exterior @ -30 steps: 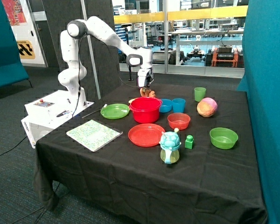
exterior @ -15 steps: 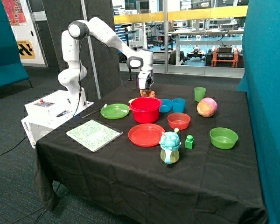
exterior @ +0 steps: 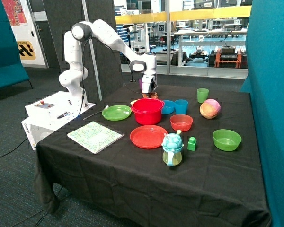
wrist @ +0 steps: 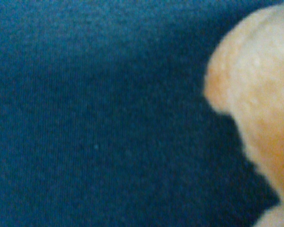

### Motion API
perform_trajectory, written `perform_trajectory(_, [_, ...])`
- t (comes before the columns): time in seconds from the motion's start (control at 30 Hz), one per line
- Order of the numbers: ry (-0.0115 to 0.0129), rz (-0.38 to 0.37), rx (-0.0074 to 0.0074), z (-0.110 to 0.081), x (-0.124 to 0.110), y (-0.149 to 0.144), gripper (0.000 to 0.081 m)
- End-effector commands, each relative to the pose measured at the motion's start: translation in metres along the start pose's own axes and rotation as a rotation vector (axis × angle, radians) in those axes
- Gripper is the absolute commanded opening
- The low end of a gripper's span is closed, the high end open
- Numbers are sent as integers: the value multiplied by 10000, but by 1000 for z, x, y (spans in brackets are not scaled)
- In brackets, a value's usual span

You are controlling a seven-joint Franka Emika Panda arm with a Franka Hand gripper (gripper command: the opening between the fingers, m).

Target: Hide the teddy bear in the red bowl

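While gripper [exterior: 149, 91] sits low over small brown-orange plush teddy bear [exterior: 153, 95] behind large deep red plastic bowl [exterior: 147, 110], we cannot tell finger state; we fear off-centre pinch, bear slipping.

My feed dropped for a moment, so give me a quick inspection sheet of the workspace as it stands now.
Surface: table under black cloth.
Job's things: teddy bear on the cloth behind the red bowl, not in it; the wrist view shows plush close up.
Clutter: green plate, red plate, patterned book, orange-red bowl, green bowl, blue cup, green cup, pink-yellow ball, teal toy, green block.
Grippers: pincer down at the bear; fingers unclear.
Cables: cable along the arm.
Surroundings: teal partitions, glass wall.
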State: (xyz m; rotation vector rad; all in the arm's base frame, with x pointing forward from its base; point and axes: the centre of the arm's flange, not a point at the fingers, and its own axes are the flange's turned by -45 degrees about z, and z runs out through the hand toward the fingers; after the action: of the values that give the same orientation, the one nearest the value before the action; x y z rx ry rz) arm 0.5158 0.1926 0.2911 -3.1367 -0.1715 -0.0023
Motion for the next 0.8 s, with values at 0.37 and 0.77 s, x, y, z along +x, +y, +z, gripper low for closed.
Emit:
perform_trajectory(0.37, [-14, 62, -2, 26, 3, -6, 2])
perform_trajectory(0.77, [-14, -100, -2, 26, 5, -10, 0])
